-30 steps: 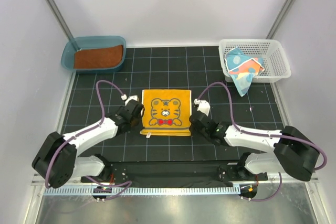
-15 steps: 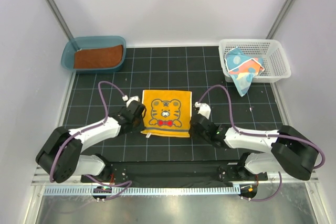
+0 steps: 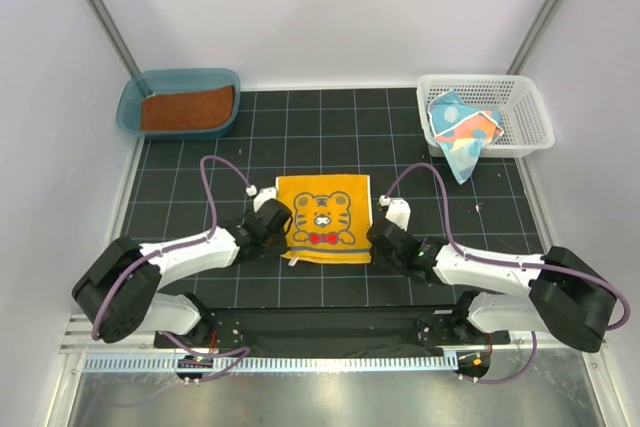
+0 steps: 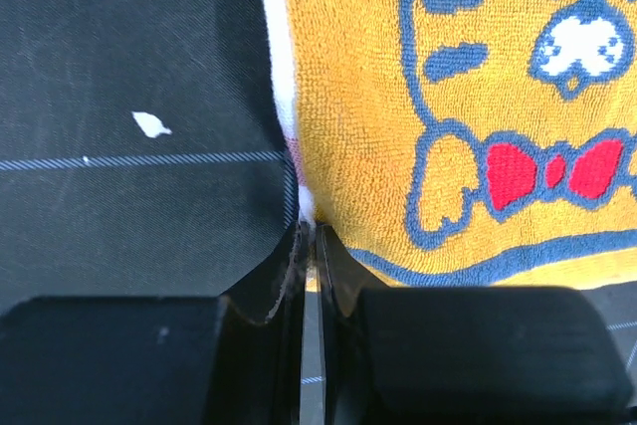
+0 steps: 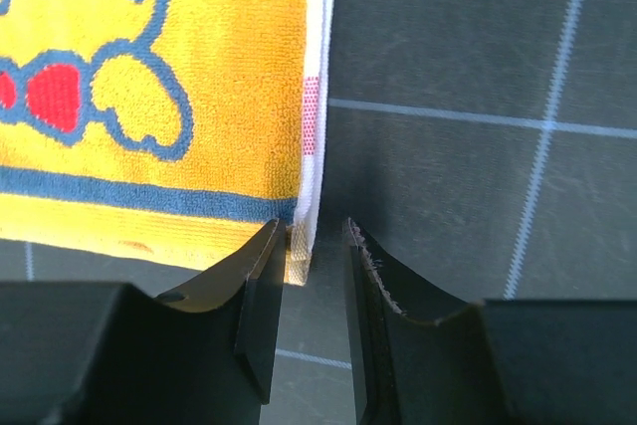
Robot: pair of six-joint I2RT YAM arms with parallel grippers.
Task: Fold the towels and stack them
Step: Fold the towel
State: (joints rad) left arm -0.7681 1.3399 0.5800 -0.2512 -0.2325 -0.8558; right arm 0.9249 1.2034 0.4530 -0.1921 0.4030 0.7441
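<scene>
My left pincer (image 4: 307, 231) clamps the lower-left corner of the tiger towel (image 3: 322, 217), which lies flat at frame centre. My right pincer (image 5: 311, 236) stands apart around its lower-right corner. Upper left, a teal tub (image 3: 128, 107) holds a rust-brown towel (image 3: 186, 107). Upper right, a spotted towel (image 3: 462, 137) spills from a white basket (image 3: 530, 117).

A teal tub (image 3: 129, 107) sits at the far left corner of a black gridded mat (image 3: 330, 129). A white basket (image 3: 522, 109) occupies the far right.
</scene>
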